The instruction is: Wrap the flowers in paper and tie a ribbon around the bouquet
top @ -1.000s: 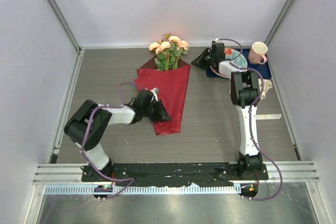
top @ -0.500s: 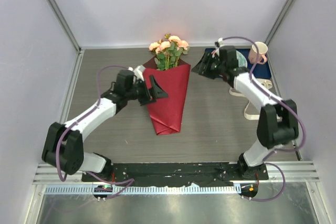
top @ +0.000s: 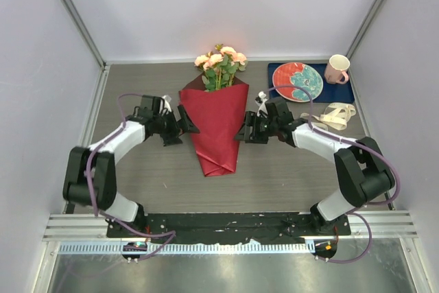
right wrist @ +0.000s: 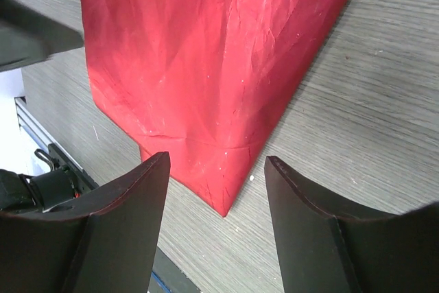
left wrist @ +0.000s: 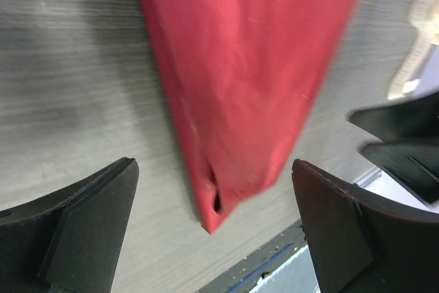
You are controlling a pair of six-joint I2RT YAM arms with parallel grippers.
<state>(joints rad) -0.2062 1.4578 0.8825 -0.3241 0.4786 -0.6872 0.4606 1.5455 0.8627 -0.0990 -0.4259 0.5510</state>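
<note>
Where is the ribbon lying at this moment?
In the top view, the ribbon lies on the right side, just nearer to the arms than the blue mat, apart from the bouquet.

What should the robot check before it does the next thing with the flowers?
1. Paper wrapped round the flowers like a cone: ok.
2. Left tool open and empty beside the paper: ok.
3. Right tool open and empty on the other side: ok.
4. Ribbon tied round the paper: not ok, it lies loose near the plate.
5. Wrap holds shut by itself: cannot tell.
</note>
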